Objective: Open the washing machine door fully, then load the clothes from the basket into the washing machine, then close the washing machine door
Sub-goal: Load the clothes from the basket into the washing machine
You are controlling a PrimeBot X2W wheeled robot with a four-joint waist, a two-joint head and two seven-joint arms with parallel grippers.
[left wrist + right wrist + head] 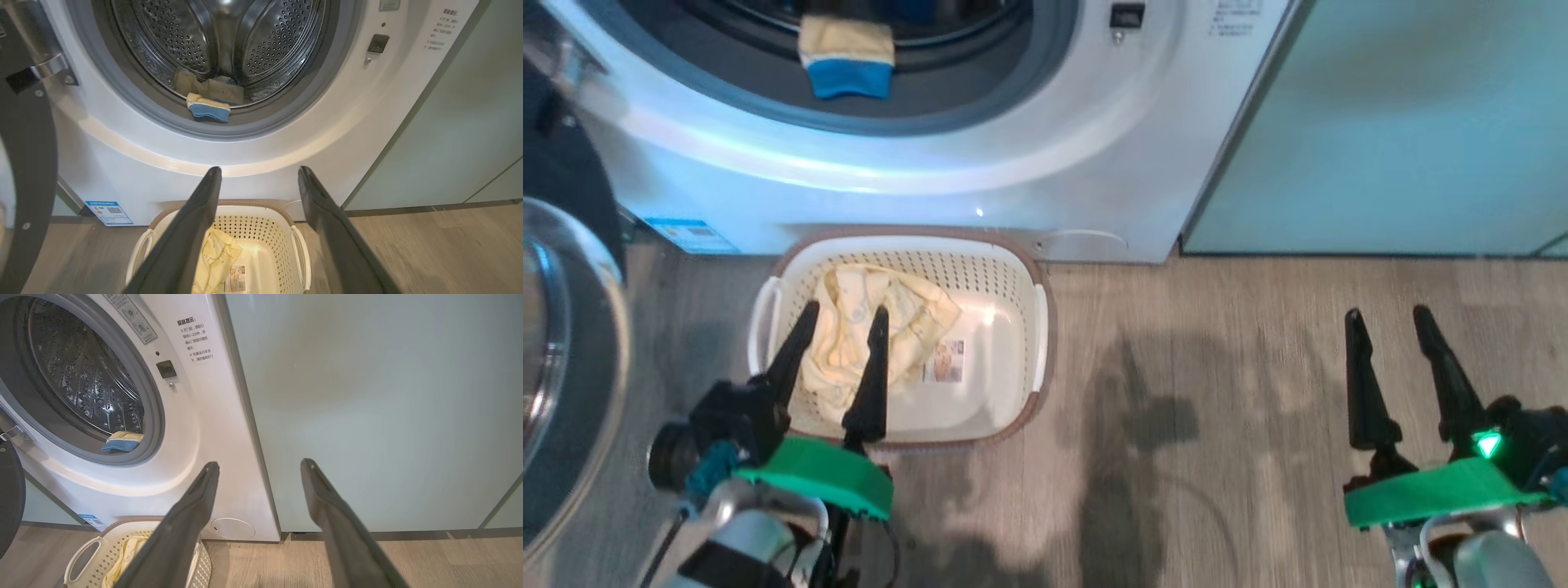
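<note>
While the washing machine door (572, 367) stood wide, loading was mid-course: one yellow garment (915, 314) lay in the basket (980, 273) at the floor's (1217, 367) far edge. Left pincer (845, 310) and right pincer (1387, 313) gaped empty; the left, overhead, would need to drop and clamp it.

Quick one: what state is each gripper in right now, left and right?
left gripper: open, holding nothing, poised over the basket.
right gripper: open, holding nothing.

Left tool (846, 309) and right tool (1387, 311), jaws spread wide.
</note>
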